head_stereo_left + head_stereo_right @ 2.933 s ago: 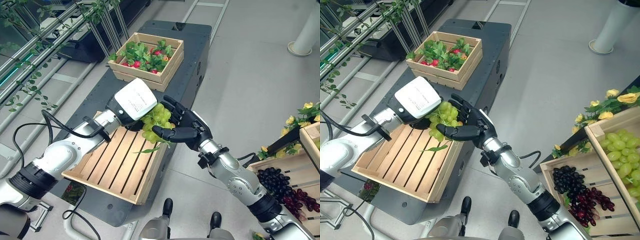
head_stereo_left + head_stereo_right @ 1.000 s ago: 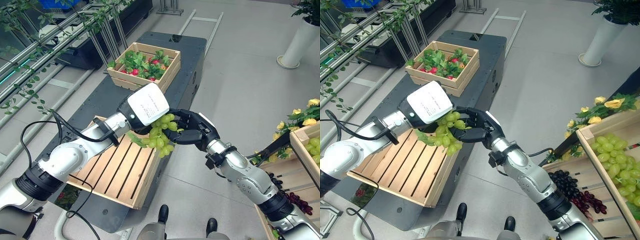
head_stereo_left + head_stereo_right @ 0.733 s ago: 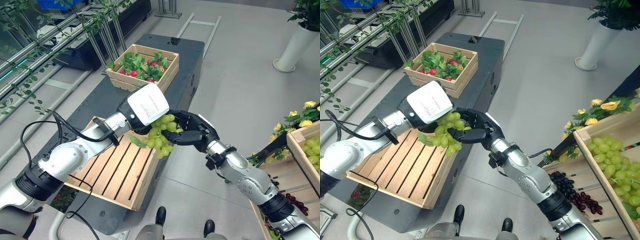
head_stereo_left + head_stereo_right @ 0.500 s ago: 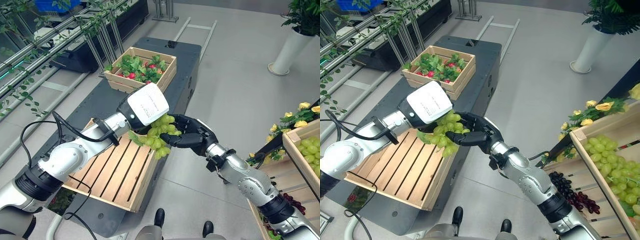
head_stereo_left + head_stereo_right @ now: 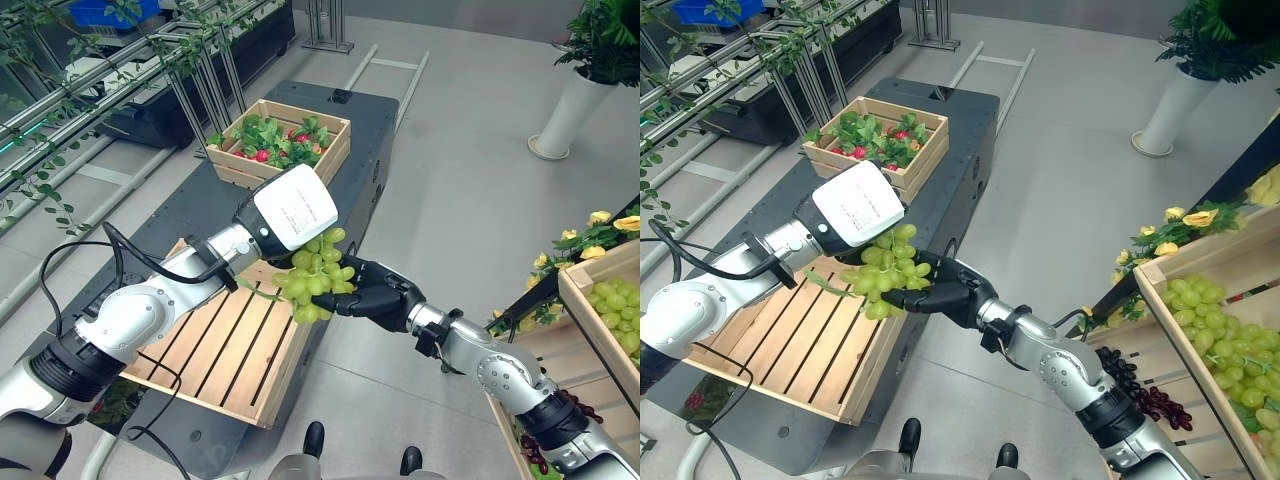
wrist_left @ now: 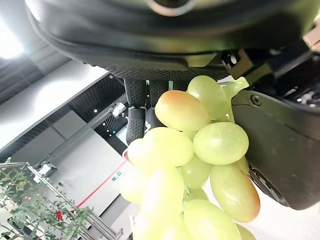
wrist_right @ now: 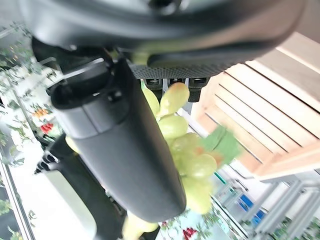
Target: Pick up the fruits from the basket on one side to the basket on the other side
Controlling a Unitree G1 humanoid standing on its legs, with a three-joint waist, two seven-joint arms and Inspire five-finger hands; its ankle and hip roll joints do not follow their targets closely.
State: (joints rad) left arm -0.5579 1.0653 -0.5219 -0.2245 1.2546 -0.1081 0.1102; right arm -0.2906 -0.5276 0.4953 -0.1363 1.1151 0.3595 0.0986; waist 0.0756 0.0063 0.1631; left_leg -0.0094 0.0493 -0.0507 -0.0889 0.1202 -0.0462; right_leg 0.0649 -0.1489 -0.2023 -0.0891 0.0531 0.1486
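Both hands meet on the green grape bunch (image 5: 314, 277): left hand (image 5: 270, 232) pinching it from above, right hand (image 5: 372, 295) around it from the right side, beyond the empty crate's (image 5: 215, 350) right edge. Judged risk: a mistimed release drops grapes onto the floor.

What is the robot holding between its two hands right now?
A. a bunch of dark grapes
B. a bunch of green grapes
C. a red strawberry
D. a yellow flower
B: a bunch of green grapes sits between the left hand and right hand.
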